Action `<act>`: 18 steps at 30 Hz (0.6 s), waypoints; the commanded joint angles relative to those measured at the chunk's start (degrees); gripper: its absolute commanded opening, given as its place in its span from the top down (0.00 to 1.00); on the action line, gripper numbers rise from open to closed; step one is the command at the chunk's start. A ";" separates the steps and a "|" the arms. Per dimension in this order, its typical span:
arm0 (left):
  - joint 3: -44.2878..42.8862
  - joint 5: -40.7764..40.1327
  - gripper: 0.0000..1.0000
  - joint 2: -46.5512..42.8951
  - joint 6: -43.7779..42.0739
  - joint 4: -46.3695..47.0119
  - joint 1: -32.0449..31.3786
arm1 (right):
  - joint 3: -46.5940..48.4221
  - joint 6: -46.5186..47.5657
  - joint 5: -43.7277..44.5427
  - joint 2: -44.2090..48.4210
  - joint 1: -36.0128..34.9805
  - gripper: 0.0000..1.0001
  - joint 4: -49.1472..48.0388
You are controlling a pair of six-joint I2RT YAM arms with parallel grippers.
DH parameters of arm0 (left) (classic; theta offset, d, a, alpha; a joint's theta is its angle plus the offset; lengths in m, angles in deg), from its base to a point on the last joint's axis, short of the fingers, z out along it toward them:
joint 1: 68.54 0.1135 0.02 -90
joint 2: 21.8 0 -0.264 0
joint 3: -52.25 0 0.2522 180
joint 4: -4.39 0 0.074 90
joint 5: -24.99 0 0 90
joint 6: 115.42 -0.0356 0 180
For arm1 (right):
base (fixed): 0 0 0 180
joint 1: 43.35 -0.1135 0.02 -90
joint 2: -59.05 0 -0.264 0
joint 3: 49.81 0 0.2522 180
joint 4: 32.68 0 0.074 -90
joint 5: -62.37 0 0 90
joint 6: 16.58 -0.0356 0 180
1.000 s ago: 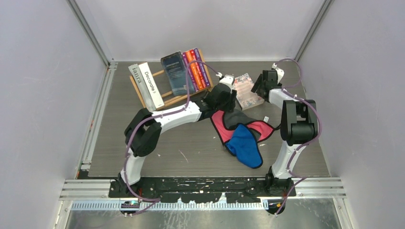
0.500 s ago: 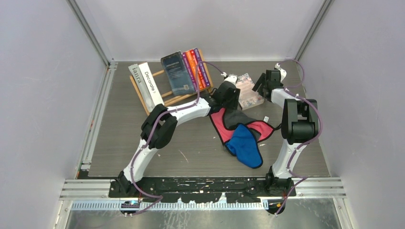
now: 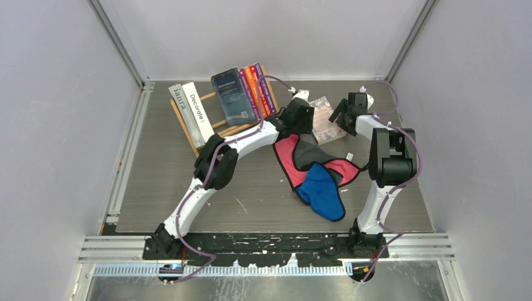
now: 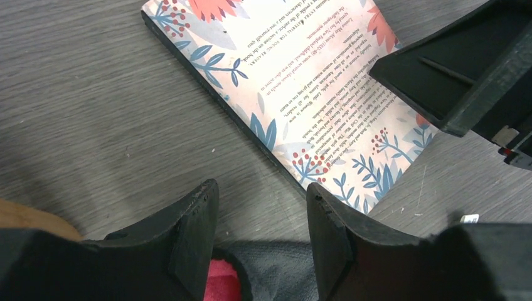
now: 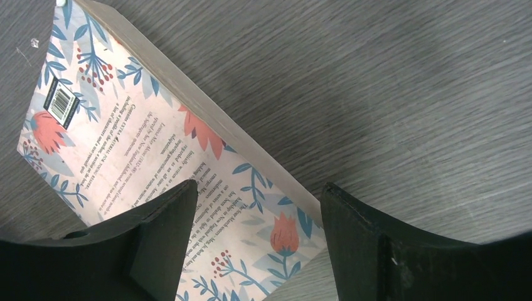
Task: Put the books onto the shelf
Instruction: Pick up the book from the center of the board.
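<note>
The light-wood shelf [image 3: 227, 130] stands at the back left and carries a grey book and the white "Decorate" book [image 3: 196, 115], a dark book [image 3: 231, 96] and purple and orange paperbacks [image 3: 258, 91]. A pink floral book [image 3: 326, 119] [image 4: 295, 81] [image 5: 144, 138] lies flat on the table to its right. My left gripper [image 3: 305, 118] [image 4: 260, 194] is open just short of that book's near corner, above grey cloth. My right gripper [image 3: 344, 113] [image 5: 257, 194] is open over the book's other corner, the page edge between its fingers.
Red cloth [image 3: 287, 164], grey cloth [image 3: 307, 153] and blue cloth [image 3: 321, 190] lie bunched in the middle right, right below the left gripper. The enclosure's back wall is close behind the shelf. The right gripper's finger [image 4: 458, 69] shows in the left wrist view.
The left arm has stretched out and its gripper has moved back and down, up to the floral book. The right gripper has barely shifted.
</note>
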 commanded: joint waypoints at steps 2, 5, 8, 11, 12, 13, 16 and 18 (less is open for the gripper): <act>-7.10 1.48 0.46 2.85 0.87 -2.41 0.26 | 1.60 -1.78 -1.87 0.54 0.13 0.23 0.40; -8.75 1.56 0.46 3.98 1.13 -2.85 0.38 | 0.89 -2.03 -2.36 0.78 0.13 0.23 0.57; -9.91 1.63 0.45 4.62 1.30 -3.15 0.54 | 0.42 -2.83 -3.85 0.72 0.13 0.23 0.47; -10.63 1.70 0.45 5.18 1.36 -3.44 0.80 | -0.76 -3.97 -5.35 1.45 0.08 0.23 0.32; -10.86 1.86 0.45 5.42 1.44 -3.48 0.83 | -1.61 -4.25 -6.67 1.81 0.09 0.23 -0.04; -11.29 2.09 0.45 5.70 1.64 -3.71 0.94 | -2.26 -4.49 -7.33 2.21 0.00 0.23 -0.38; -12.31 2.57 0.45 6.34 1.81 -4.46 0.99 | -4.17 -4.83 -8.84 3.36 -0.29 0.23 -0.68; -12.09 2.62 0.46 6.28 1.84 -4.42 0.97 | -5.81 -5.39 -10.08 4.33 -0.46 0.22 -1.54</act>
